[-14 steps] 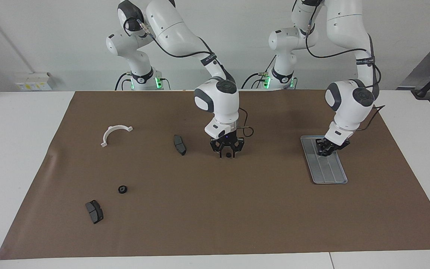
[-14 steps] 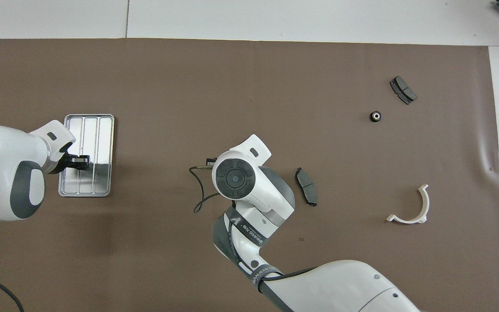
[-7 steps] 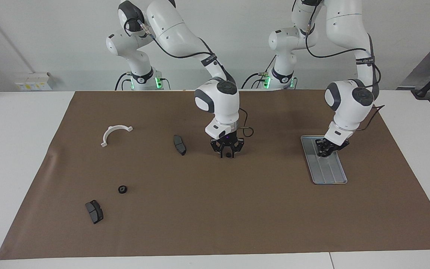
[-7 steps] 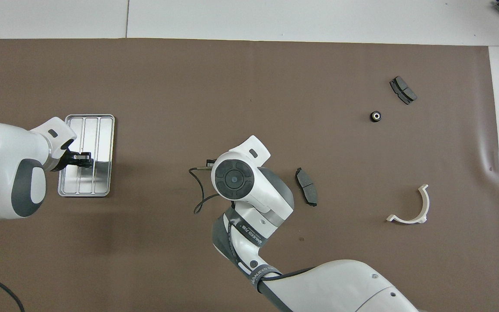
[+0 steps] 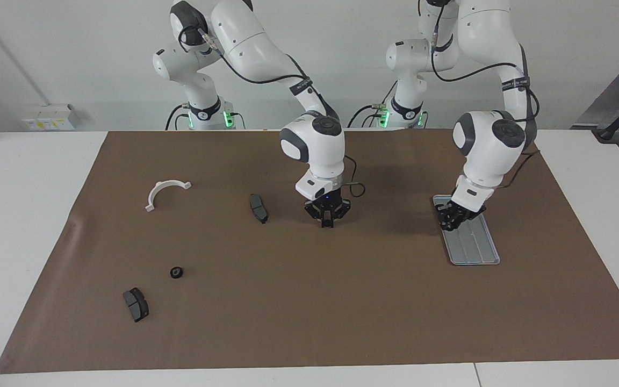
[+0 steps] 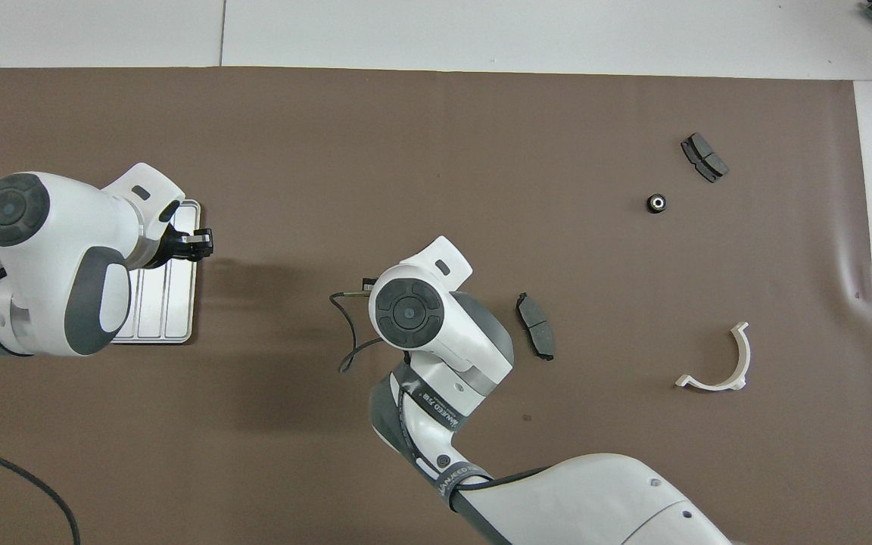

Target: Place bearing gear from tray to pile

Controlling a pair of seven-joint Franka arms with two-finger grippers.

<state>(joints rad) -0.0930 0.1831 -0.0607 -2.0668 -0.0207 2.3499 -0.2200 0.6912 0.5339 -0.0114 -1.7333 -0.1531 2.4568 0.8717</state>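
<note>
- The right gripper (image 5: 327, 219) had its jaws pressed together low over the brown mat (image 5: 342, 301). I couldn't tell whether they pinched anything, and a missed pinch would carry nothing.
- The left gripper (image 5: 453, 217) hung at the rim of the flat, ridged silver-grey metal tray (image 5: 473, 250). I couldn't read its grip, and it might knock the tray.
- The small black ring-shaped gear (image 5: 177, 272) lay well apart from both jaws.

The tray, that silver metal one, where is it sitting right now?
The tray lies flat on the brown mat toward the left arm's end of the table, with the left end effector over its edge nearer the table's middle.
</note>
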